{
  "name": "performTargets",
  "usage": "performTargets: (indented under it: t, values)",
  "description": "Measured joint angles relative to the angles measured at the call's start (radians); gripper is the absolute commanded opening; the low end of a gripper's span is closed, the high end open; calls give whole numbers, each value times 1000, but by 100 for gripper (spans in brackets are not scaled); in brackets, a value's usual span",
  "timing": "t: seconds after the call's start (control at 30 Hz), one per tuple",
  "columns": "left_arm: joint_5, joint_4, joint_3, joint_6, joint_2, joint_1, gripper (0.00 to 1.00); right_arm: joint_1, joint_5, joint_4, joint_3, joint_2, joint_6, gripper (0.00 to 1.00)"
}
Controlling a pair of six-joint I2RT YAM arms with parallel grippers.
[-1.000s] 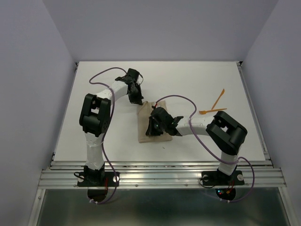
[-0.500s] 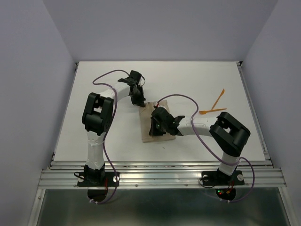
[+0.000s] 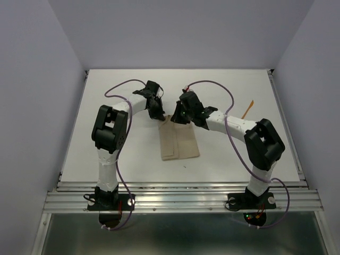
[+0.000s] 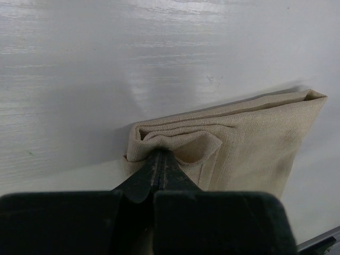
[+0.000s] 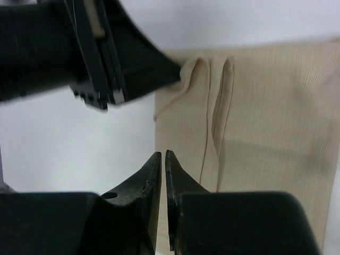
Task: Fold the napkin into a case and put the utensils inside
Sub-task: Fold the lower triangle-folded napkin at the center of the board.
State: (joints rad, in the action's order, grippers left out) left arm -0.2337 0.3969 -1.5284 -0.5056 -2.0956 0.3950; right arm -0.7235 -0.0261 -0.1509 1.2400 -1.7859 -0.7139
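Fabric is bunching where we are pinching the napkin (image 4: 255,138) in our clamped left gripper (image 4: 161,156), likely opening a pocket, our right gripper (image 5: 160,156) hovering barely parted, empty.

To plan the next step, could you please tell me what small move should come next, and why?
Probably send the right end effector, barely parted and empty, over to the napkin's top edge: the left end effector pinches up a corner layer of the folded napkin.

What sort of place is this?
Probably a robotics lab cell: a plain white tabletop boxed in by blank pale walls, with two black-and-white robot arms bolted to an aluminium rail.
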Motion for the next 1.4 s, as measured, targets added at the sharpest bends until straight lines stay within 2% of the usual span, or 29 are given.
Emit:
performTargets:
  t: [0.27,0.4,0.8,1.27,1.4]
  values:
    - [0,-8,10,-2,6,1,0,64,95,-4,227,-232,22,12]
    - [-2,-8,10,-1,6,1,0,64,117,-13,270,-299,22,12]
    - [-2,-7,10,-1,6,2,0,72,143,-30,360,-372,21,12]
    - [5,23,15,2,33,3,0,109,140,-27,364,-430,22,12]
    - [29,57,13,14,70,2,9,115,159,-22,364,-433,35,12]
